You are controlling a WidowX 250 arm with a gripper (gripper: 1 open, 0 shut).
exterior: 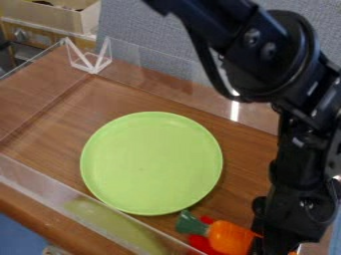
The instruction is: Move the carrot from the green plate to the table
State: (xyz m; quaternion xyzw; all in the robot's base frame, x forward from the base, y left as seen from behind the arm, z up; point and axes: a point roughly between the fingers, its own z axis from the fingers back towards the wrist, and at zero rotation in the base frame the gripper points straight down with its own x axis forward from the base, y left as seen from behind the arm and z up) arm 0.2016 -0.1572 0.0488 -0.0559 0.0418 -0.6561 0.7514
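The green plate (152, 163) lies flat on the table (80, 125), near its middle, with its upper surface bare. The carrot (224, 235) is located beside the plate, toward the lower right of the view, leafy top directed at the plate rim. A red block (202, 245) is partly visible under and beside the carrot. The gripper (262, 244), shut, is positioned at the carrot's far end; contact is not discernible. A white wire stand (88, 58) is located at the upper left.
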